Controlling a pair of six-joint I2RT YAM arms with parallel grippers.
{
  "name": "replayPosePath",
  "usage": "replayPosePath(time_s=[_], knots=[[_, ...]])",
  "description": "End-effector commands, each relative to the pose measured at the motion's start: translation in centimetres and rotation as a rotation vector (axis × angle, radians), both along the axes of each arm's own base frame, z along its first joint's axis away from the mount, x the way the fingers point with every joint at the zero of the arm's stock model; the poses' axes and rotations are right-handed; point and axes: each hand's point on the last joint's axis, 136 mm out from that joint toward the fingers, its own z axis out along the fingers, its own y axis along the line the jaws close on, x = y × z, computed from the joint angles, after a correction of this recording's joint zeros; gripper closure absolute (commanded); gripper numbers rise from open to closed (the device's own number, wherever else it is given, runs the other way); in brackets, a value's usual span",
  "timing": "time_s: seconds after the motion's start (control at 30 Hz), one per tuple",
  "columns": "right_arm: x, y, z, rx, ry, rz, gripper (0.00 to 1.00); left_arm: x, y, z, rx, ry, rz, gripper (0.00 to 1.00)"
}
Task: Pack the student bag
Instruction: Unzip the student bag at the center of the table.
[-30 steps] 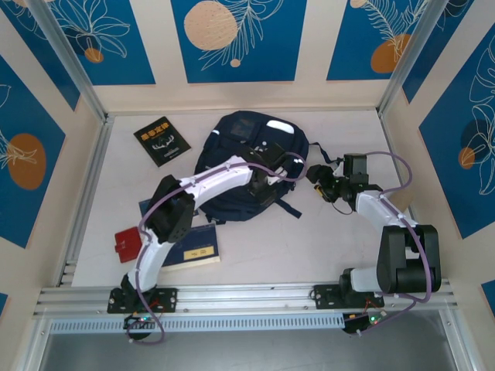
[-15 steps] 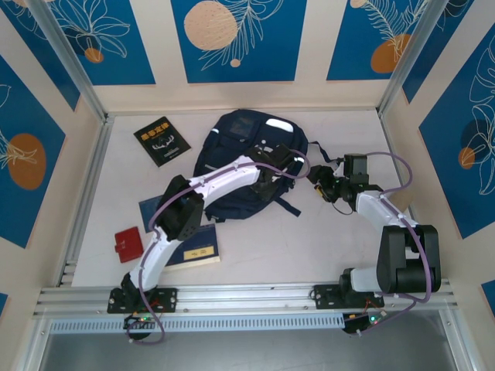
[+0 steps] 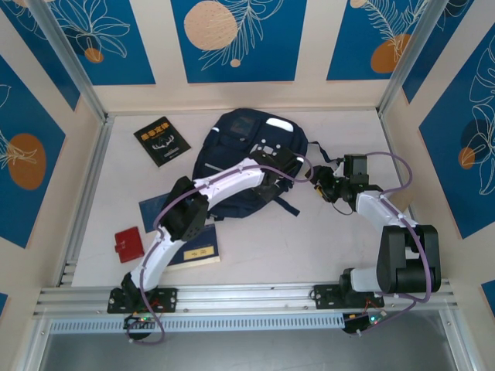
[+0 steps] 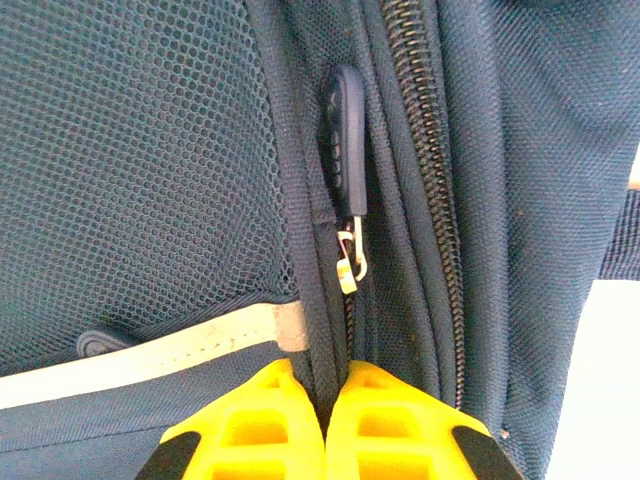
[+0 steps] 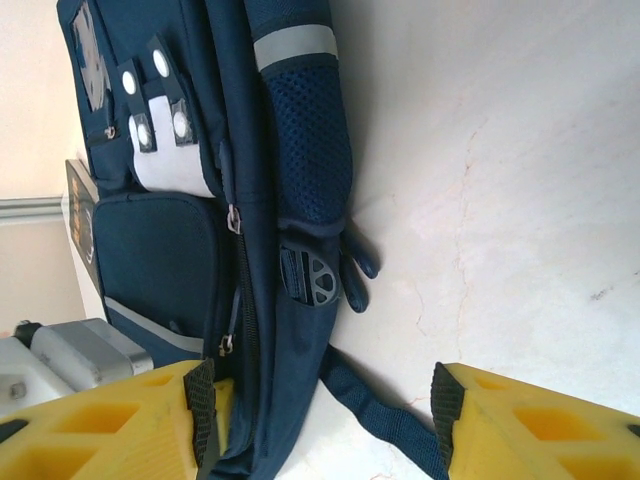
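Observation:
The student bag, dark navy with white-grey patches near its top, lies at the back middle of the table. My left gripper is on its right side. In the left wrist view its yellow fingers are shut on a fabric ridge of the bag, just below a zipper slider and its dark pull tab. My right gripper stands open at the bag's right edge. In the right wrist view its left finger lies against the bag's side, and a dark strap runs between the fingers.
A black book lies at the back left. Two navy books and a red wallet lie front left, beside my left arm. Bare white tabletop extends right of the bag. Walls enclose the table.
My left arm has swung its gripper to the right and slightly nearer along the bag's right side. The right arm has stayed put.

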Motion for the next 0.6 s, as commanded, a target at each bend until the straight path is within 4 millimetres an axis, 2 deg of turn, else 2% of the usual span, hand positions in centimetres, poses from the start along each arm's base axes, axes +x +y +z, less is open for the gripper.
replayPosePath(time_s=[0.0,0.13,0.23,0.43,0.57], knots=[[-0.3,0.7,0.0,-0.044,-0.062,0.087,0.4,1.0,-0.4,3.7,-0.034,-0.075,-0.037,1.0],[-0.2,2.7,0.5,-0.112,-0.184,0.274,0.44,1.6,0.0,9.0,-0.134,-0.134,-0.055,1.0],[-0.4,4.5,0.8,-0.103,-0.241,0.394,0.48,1.8,0.6,12.2,-0.194,-0.165,-0.075,1.0],[0.2,6.2,1.5,-0.038,-0.297,0.459,0.5,2.4,2.2,16.0,-0.245,-0.207,-0.072,1.0],[0.5,7.1,1.5,-0.01,-0.324,0.496,0.58,3.0,2.8,17.6,-0.282,-0.219,-0.054,1.0]])
